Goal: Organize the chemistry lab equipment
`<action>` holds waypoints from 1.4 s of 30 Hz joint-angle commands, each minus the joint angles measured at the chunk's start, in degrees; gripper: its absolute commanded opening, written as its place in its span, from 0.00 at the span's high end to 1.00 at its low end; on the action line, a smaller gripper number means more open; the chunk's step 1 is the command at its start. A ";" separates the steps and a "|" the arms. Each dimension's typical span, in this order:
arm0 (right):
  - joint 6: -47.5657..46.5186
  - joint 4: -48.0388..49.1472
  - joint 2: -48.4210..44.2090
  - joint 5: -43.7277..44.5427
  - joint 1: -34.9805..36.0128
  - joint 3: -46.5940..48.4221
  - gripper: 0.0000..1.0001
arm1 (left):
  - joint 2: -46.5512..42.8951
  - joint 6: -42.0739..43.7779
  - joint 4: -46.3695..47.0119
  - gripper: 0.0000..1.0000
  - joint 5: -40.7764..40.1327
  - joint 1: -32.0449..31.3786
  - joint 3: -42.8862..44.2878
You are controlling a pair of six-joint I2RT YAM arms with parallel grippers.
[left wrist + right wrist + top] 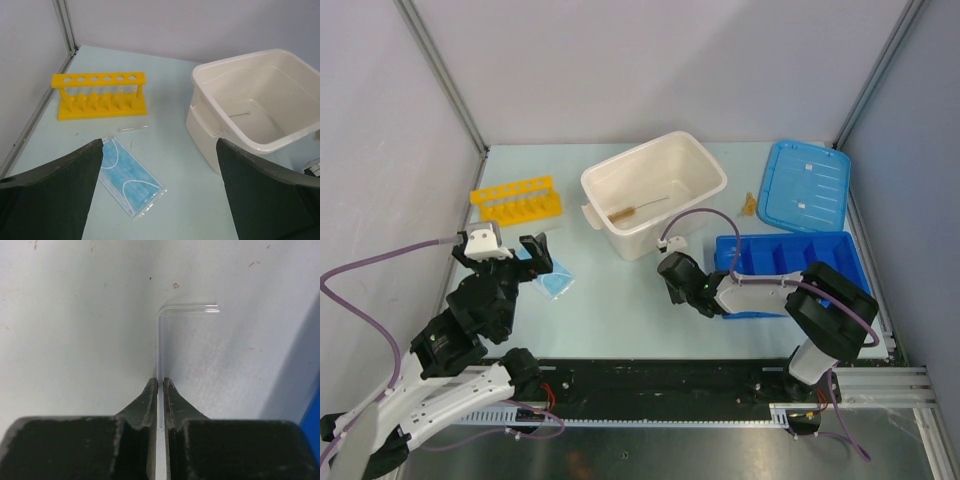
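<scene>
The right gripper (161,382) is pressed together on a bent clear tube (160,342), pinching its straight leg. The elbow and short arm stick out ahead, close over the counter (75,315). With so much glass beyond the pinch, the tube may swing. A slow, straight lift with the wrist level would suit it, with no harder squeeze on the glass. The tub (645,238) stands just beyond. The left gripper (159,165) hangs spread wide above a blue packet (131,182), near the rack (100,95).
</scene>
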 commanded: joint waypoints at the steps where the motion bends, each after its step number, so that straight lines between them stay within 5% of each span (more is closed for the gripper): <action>1: 2.44 -2.61 -2.48 0.88 1.83 -1.14 1.00 | 0.11 -0.12 2.44 0.01 -1.12 0.06 -0.05; 18: 0.28 -13.27 -20.94 -0.88 -1.22 1.47 1.00 | 0.68 -0.05 2.53 0.01 -0.85 0.04 -0.09; 30: -3.74 -25.04 -34.70 0.06 -17.63 4.94 0.99 | 0.70 -0.12 2.65 0.01 -0.16 0.03 -0.06; 42: -3.89 -35.88 -33.13 4.38 -31.45 5.54 0.98 | 0.65 -0.08 2.97 0.01 0.85 0.06 -0.09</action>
